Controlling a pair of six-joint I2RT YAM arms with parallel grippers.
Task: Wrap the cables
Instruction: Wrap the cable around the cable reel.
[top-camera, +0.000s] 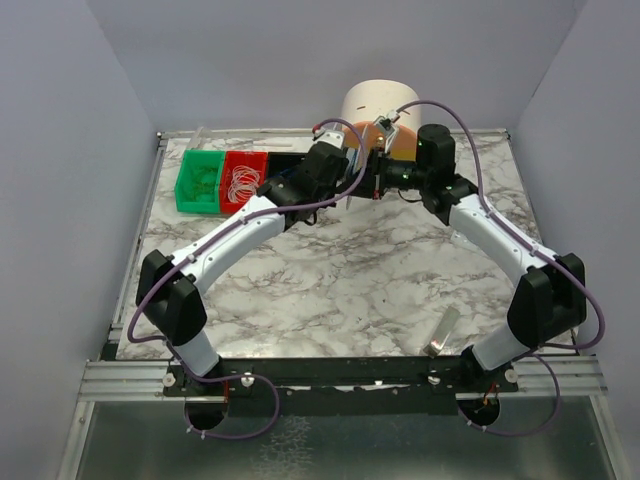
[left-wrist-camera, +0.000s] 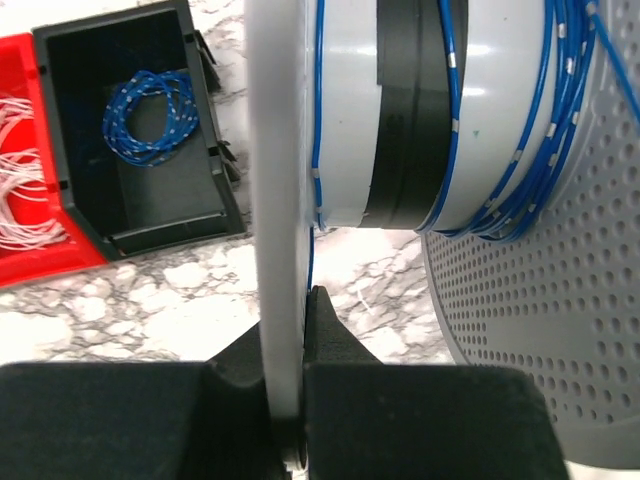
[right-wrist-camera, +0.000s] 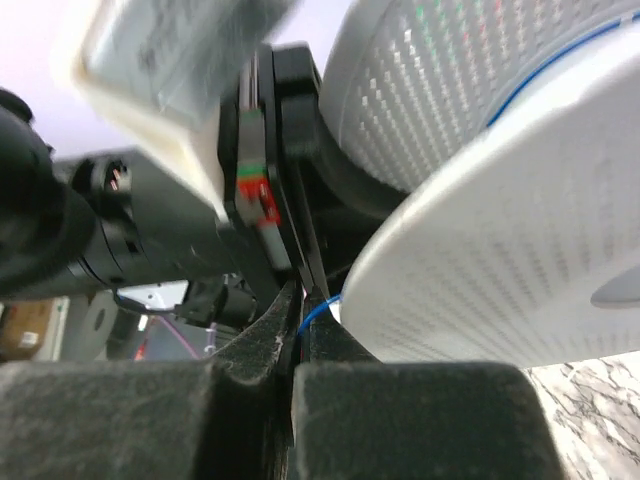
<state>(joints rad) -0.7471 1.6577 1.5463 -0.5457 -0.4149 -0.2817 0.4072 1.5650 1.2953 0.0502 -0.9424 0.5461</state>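
Cable (right-wrist-camera: 316, 312), thin, blue and white-banded, was pinched between the closed fingers of the right gripper (right-wrist-camera: 300, 300). Its turns lay wound on a smooth white-and-black spool drum (left-wrist-camera: 350, 120). Left gripper (left-wrist-camera: 288, 312) was clamped tight on a flat white flange (left-wrist-camera: 275, 150), seen edge-on. A grey perforated disc (left-wrist-camera: 540, 330) stood beside the drum. Behind, on the marble table (left-wrist-camera: 180, 290): black bin (left-wrist-camera: 140, 225) holding a blue coil (left-wrist-camera: 148, 115), red bin (left-wrist-camera: 40, 265) holding white coils (left-wrist-camera: 20, 170).

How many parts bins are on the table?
3, in a row at the far left: a green bin, a red bin beside it, then a black bin partly behind the left arm. The arms may hide more.
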